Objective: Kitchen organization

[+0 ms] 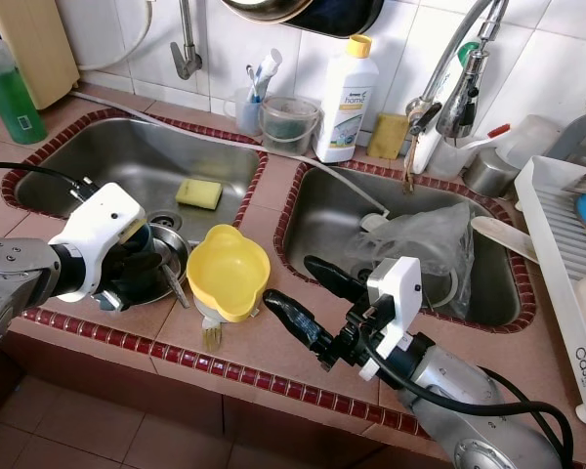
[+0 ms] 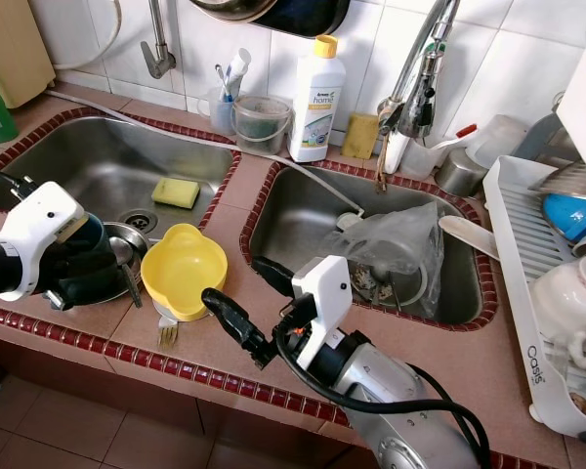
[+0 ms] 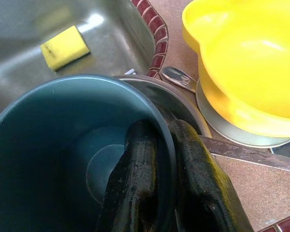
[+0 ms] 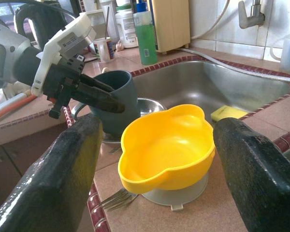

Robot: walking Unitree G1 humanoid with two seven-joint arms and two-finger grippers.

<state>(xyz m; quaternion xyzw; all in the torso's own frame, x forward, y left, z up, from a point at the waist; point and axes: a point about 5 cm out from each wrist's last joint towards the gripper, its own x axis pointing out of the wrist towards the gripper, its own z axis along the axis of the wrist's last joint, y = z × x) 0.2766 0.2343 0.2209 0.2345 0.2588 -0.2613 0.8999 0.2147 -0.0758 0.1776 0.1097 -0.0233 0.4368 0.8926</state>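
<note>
Step in hand, by my judgement: clearing dishes from the table edge between the two sinks. The left end effector (image 4: 94, 96) is clamped on the rim of the upright dark cup (image 4: 118, 99), mouth up, axis vertical. The right end effector (image 1: 303, 293) stands spread wide before the yellow bowl (image 1: 230, 271); next it must advance and close on it.

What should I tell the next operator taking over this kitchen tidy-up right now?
Left gripper: shut on the rim of the dark cup, one finger inside, one outside. The cup stands in a metal bowl at the left sink's edge.
Right gripper: open, empty, aimed at the yellow bowl on the counter between the sinks.
A fork lies under the yellow bowl; a sponge lies in the left sink, a plastic bag in the right one.
Done: cup gripped. Left: the cup, both bowls and the fork remain to be put away.
</note>
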